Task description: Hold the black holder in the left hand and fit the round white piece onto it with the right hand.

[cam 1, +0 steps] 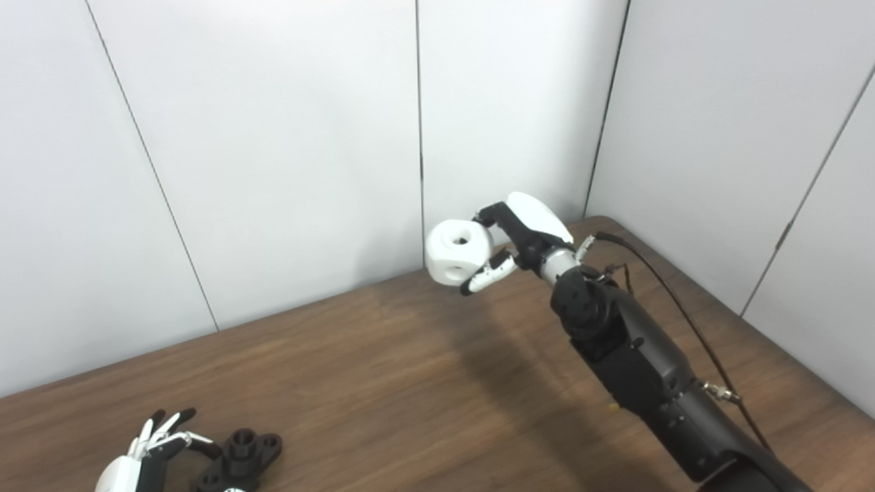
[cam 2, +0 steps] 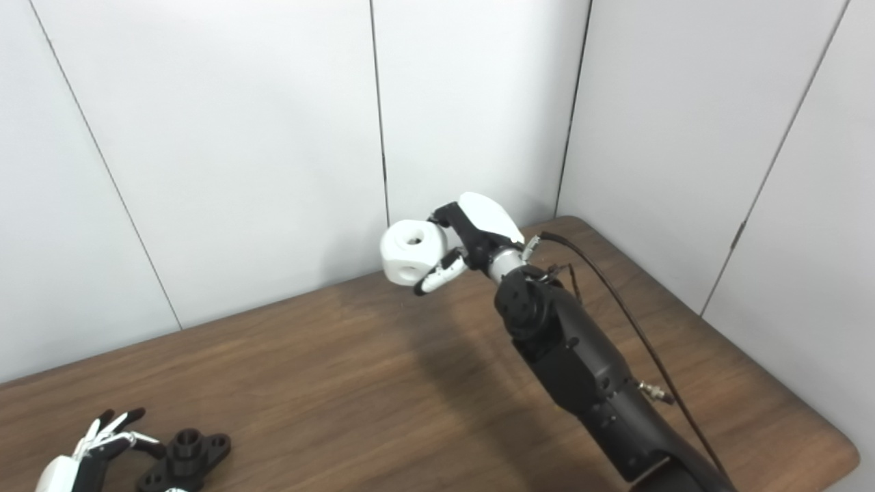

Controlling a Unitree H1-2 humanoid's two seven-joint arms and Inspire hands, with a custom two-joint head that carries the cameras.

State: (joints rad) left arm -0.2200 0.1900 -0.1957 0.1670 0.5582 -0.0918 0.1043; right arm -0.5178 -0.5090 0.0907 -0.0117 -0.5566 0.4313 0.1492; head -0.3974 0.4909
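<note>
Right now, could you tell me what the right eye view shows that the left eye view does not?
Only the right eye view shows the table's near right corner. Only the left eye view shows nothing extra that I can make out. Both show the right hand holding the round white piece aloft, and the left hand gripping the black holder.

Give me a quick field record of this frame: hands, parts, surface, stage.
left hand: gripping the holder, low at the near left
right hand: shut on the white piece, raised above the table's far side
black holder: held in the left hand
white piece: rounded block with holes, held in the air
table: brown wood
stage: holder gripped; parts far apart
</note>
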